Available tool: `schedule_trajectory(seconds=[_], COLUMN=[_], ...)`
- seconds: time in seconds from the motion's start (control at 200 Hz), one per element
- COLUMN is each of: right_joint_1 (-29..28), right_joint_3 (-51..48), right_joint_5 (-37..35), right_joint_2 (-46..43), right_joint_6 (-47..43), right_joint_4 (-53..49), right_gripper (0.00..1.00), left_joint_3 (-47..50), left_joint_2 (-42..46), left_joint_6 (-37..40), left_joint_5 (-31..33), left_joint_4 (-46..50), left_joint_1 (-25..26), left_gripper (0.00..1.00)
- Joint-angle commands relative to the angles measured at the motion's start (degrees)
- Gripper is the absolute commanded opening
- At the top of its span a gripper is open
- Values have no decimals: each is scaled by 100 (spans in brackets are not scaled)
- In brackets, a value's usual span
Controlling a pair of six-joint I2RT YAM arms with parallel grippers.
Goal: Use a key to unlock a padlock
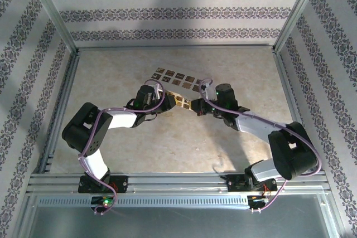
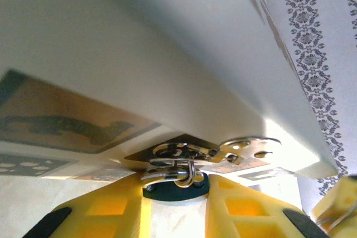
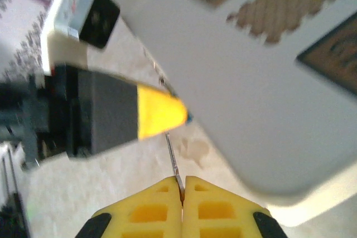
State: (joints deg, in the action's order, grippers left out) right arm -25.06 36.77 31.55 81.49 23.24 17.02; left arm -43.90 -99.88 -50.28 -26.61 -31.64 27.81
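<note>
In the left wrist view, a dark blue padlock [image 2: 163, 192] with a silver shackle sits between the yellow fingers of my left gripper [image 2: 175, 183], which is shut on it. A silver hinged hasp hangs on the shackle. My right gripper [image 3: 182, 182] is shut on a thin key [image 3: 173, 157], held edge-on. Its blade points at the left gripper's yellow finger [image 3: 159, 112], where a sliver of blue shows. From above, the left gripper [image 1: 164, 98] and right gripper [image 1: 195, 106] meet nose to nose at mid-table.
A pale board with brown patterned tiles [image 1: 174, 76] lies just beyond the grippers. It looms close over both wrist cameras [image 2: 167, 54] [image 3: 251, 82]. Patterned walls and a metal frame [image 1: 56, 110] enclose the beige table.
</note>
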Motion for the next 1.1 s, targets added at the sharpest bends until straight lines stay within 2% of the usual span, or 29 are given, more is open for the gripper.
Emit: schedule_trajectory(seconds=[0.0,0.17,0.42,0.904,1.094], right_joint_1=[-245,-610,-1100,-1172,-1174], right_joint_3=[-219,-268,-123,75,136], right_joint_5=[-273,-486,-1170,-1786,-1804], right_joint_2=[-175,75,547,763,787], right_joint_6=[-777,-1146,-1426,-1805,-1824], right_joint_4=[-301,-314,-156,90,176], right_gripper=[0,0,0,0,0], left_joint_3=[-225,-296,-401,-419,-414], left_joint_2=[280,320,311,416,425], left_joint_6=[-188,-207,-276,-228,-228], left_joint_5=[-326,-404,-530,-506,-497], left_joint_4=[162,335,416,690,694], left_joint_1=[84,84,84,84,84], left_gripper=[26,26,26,26,26])
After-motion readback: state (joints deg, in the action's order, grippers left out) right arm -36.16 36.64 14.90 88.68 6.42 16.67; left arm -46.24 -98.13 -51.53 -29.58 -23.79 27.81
